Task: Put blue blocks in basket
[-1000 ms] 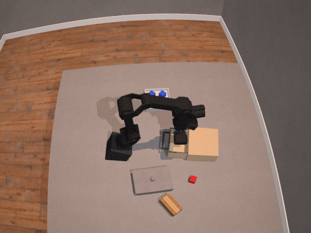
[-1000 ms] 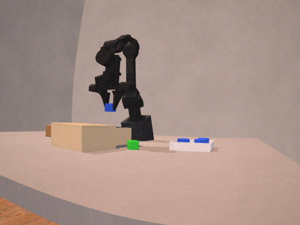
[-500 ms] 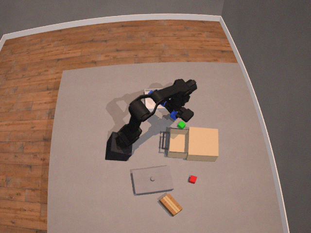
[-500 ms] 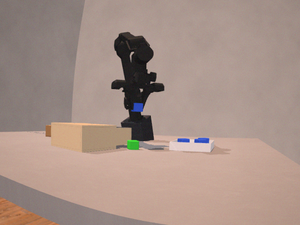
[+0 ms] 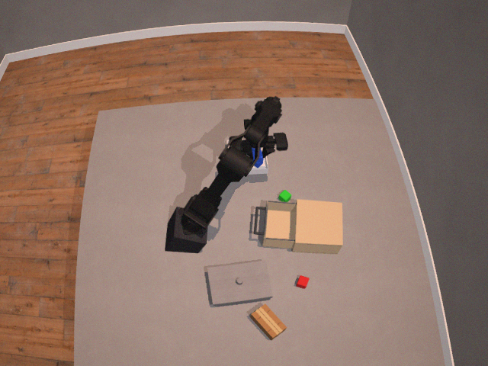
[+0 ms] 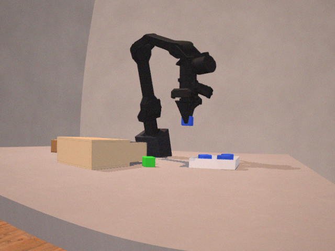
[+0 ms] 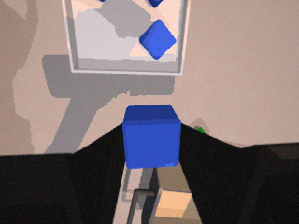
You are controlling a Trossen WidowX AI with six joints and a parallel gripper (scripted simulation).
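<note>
My gripper (image 6: 187, 120) is shut on a blue block (image 7: 151, 135), which also shows in the side view (image 6: 187, 121), high above the table near the white basket. The basket (image 6: 213, 161) is a low white tray on the table; three blue blocks (image 6: 204, 156) (image 6: 225, 156) lie in it. In the wrist view the basket (image 7: 126, 37) lies just ahead of the held block, with a blue block (image 7: 158, 39) inside. In the overhead view the arm covers most of the basket (image 5: 256, 168). The drawer (image 5: 277, 224) of the tan cabinet (image 5: 317, 225) stands pulled open and looks empty.
A green block (image 5: 284, 195) lies beside the open drawer. A red block (image 5: 302, 280) lies in front of the cabinet. A grey lidded box with a knob (image 5: 239, 280) and a wooden slatted block (image 5: 268, 321) sit near the front.
</note>
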